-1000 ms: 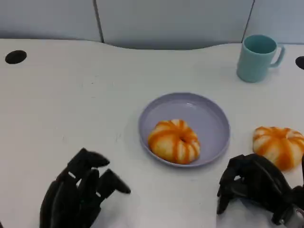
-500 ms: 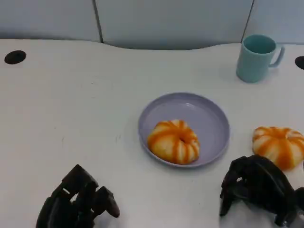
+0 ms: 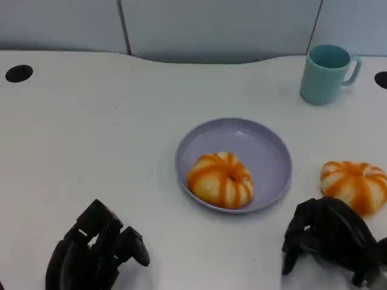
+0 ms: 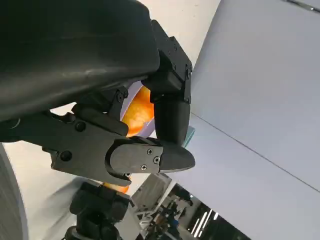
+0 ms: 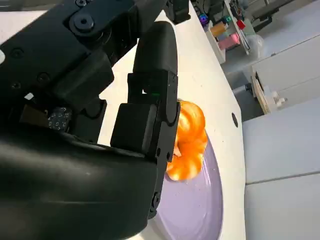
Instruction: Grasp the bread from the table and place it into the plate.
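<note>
Near the table's right edge, the orange-striped round bread roll [image 3: 354, 185] lies just beyond the empty, curled-fingered right hand [image 3: 329, 238], which should spread, close around it and lift clear of the round lilac plate's [image 3: 272, 142] rim.

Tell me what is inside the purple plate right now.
One orange-striped bread roll lies inside the purple plate, toward its near left side; the rest of the dish is bare. What lies under the roll is hidden. A second roll sits on the table, outside the plate.
</note>
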Tool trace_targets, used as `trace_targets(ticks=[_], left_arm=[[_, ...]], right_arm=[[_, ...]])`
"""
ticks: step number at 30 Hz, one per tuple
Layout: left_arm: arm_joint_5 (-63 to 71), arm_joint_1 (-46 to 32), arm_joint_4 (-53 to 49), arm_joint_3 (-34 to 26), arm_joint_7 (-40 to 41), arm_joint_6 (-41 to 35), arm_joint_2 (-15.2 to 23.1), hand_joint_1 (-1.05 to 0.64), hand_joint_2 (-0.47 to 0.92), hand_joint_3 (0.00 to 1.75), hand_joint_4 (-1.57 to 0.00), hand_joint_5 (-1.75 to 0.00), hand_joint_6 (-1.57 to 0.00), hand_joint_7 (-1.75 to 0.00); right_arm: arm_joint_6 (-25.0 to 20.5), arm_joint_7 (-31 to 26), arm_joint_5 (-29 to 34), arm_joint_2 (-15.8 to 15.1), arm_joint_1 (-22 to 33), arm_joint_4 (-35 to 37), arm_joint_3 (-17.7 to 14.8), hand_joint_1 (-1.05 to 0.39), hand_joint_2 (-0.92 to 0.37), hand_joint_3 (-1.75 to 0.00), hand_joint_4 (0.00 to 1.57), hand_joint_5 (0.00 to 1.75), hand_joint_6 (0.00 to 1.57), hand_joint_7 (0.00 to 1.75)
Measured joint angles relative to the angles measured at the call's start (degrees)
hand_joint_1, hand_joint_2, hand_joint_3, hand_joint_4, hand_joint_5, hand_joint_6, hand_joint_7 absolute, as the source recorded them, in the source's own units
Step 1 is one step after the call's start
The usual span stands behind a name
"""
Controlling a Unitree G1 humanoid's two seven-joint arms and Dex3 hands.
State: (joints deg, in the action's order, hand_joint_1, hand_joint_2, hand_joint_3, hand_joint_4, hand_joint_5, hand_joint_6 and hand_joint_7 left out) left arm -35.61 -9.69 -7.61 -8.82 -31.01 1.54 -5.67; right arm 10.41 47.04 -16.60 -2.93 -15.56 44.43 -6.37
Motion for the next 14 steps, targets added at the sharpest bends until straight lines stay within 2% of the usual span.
trace_targets(ticks=[14], left_arm=[[1.5,1.3,-2.7,-0.3,-1.0,1.7,-0.3,-0.56,0.92,0.32,-0.73,-1.75,-0.49,-1.75]], right_arm=[[-0.1,0.2,-0.1,-0.5,-1.1,1.5,0.0,-1.05,-0.57,0.00,1.57,0.63,1.57,0.43]])
